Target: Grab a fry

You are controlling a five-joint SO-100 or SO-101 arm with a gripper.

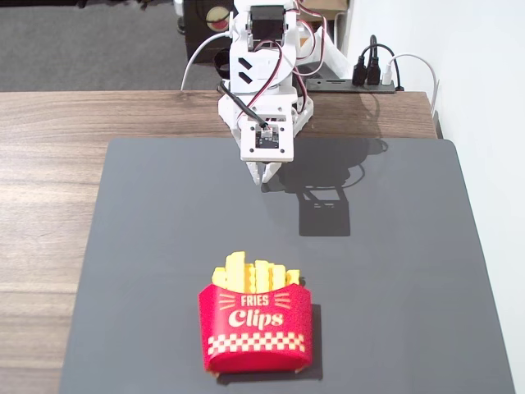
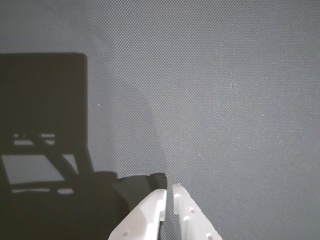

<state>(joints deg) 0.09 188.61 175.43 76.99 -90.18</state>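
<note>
Hobby desk: wooden tabletop (image 1: 49, 164), power strip (image 1: 369, 78).

The white plastic arm (image 1: 262, 74) is folded back, pointing downward; its two-finger end effector (image 2: 169, 192) is empty, fingertips nearly touching.

The arm (image 1: 264, 78) was white plastic with black servo blocks, red and black cables looping over it, and a small dark camera board on its wrist; the gripper (image 2: 168, 197) had pale, faceted, tapering fingers
</note>
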